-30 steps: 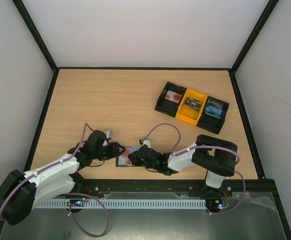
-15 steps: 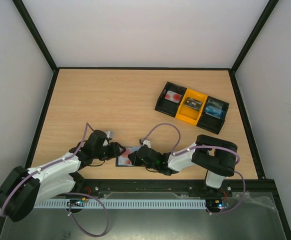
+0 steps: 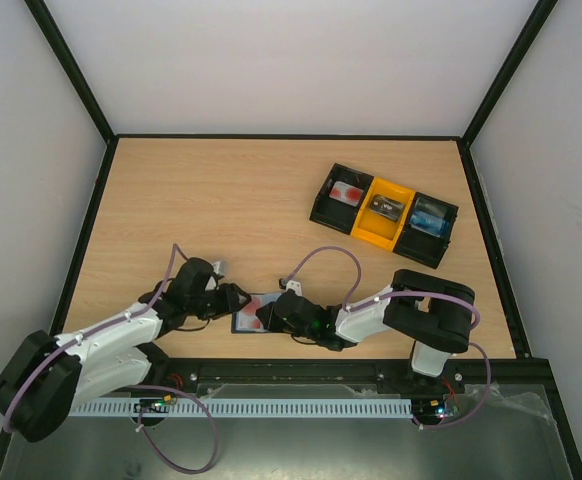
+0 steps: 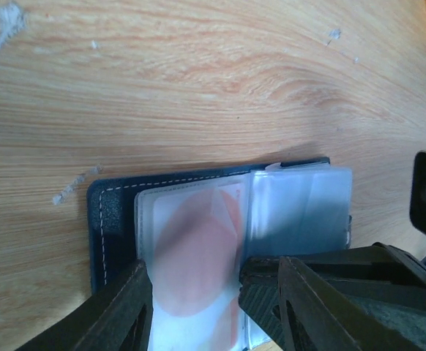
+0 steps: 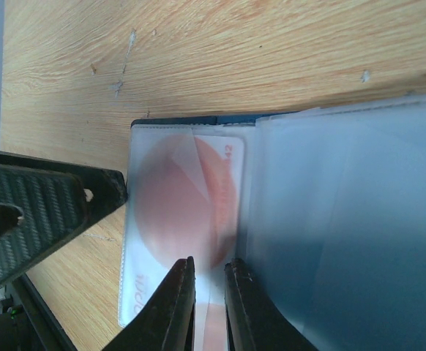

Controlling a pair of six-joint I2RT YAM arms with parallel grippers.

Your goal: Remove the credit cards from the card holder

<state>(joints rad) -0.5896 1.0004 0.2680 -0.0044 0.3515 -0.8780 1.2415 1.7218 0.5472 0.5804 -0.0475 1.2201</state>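
The navy card holder (image 3: 243, 322) lies open on the table near the front edge, between my two grippers. A pinkish-white credit card (image 4: 191, 248) with a red round spot sits in its clear left pocket. My left gripper (image 4: 195, 307) is open about halfway. Its fingers (image 4: 121, 314) rest on the holder (image 4: 110, 212), one on each side of that pocket. My right gripper (image 5: 209, 274) comes from the opposite side, its jaws almost closed on the near end of the card (image 5: 176, 212). A strip of card shows in the slit. Clear blue-grey leaves (image 5: 345, 219) stand to the right.
A three-compartment tray (image 3: 376, 238), black and yellow, sits at the back right with small items in each section. Black frame rails border the table on all sides. Both arms lie low along the front edge.
The rear part of the left arm has shifted slightly. Both grippers, the card holder and the card stand as they did.
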